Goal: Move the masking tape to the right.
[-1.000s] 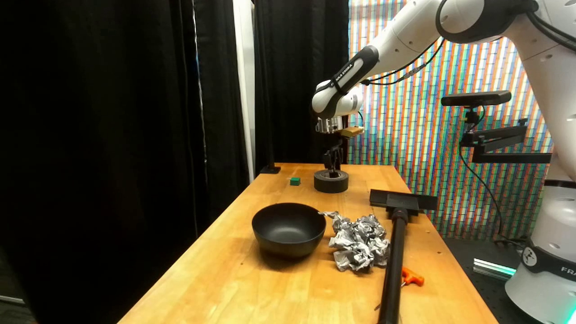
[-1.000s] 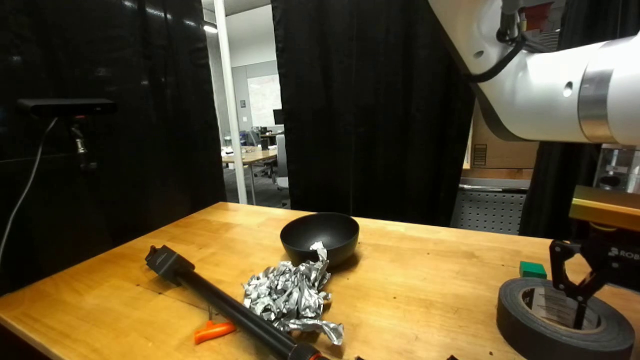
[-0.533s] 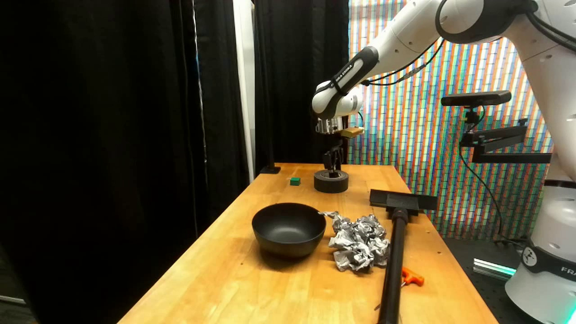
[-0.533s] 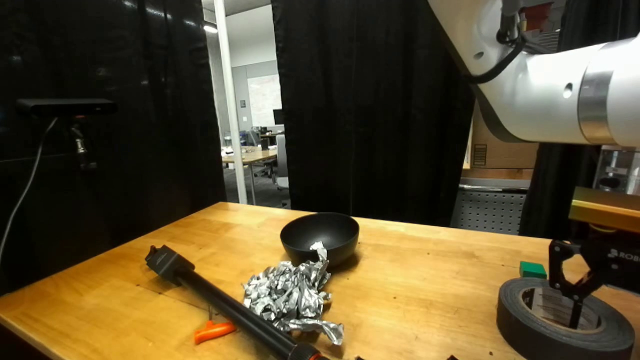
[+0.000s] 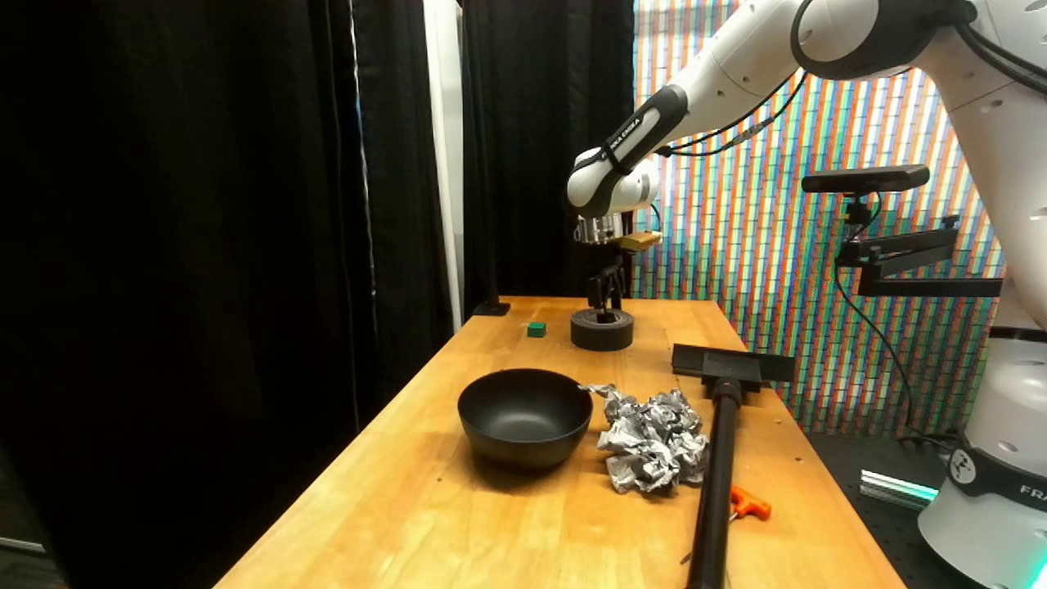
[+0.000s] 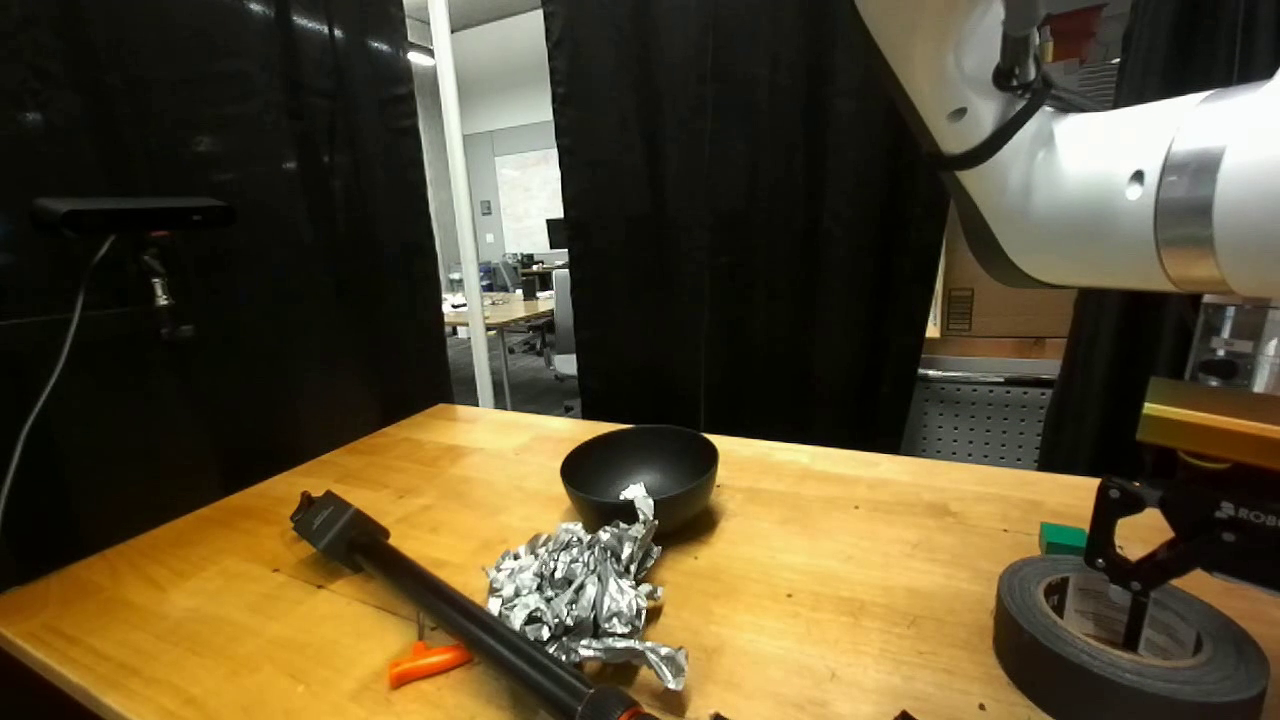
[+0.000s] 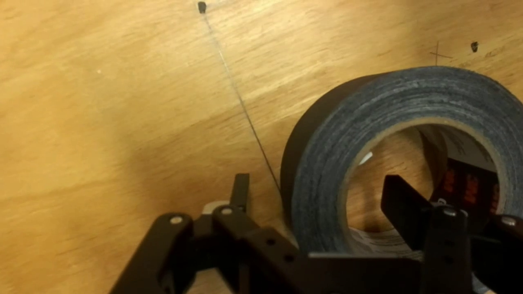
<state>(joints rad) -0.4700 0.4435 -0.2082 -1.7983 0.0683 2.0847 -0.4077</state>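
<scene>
The masking tape is a dark roll with a brownish core ring, lying flat on the table in both exterior views (image 5: 601, 336) (image 6: 1105, 668). It fills the right of the wrist view (image 7: 322, 163). My gripper (image 7: 318, 192) is low over the roll, with one finger inside its hole and the other outside its wall. Gaps show between both fingers and the wall, so the jaws are open and grip nothing. In an exterior view the gripper (image 5: 605, 311) stands upright over the roll; elsewhere only the finger in the hole shows clearly.
A green block (image 6: 1062, 539) sits close to the roll. A black bowl (image 5: 525, 450), crumpled foil (image 5: 654, 442) and a black pole with a wide flat head (image 5: 716, 483) lie farther along the table (image 5: 458, 523). An orange-handled tool (image 6: 428, 663) lies beside the pole.
The finger inside the hole has swung slightly left in an exterior view, so the jaws look a little wider. The gripper has stayed at the same height. The roll has not moved.
</scene>
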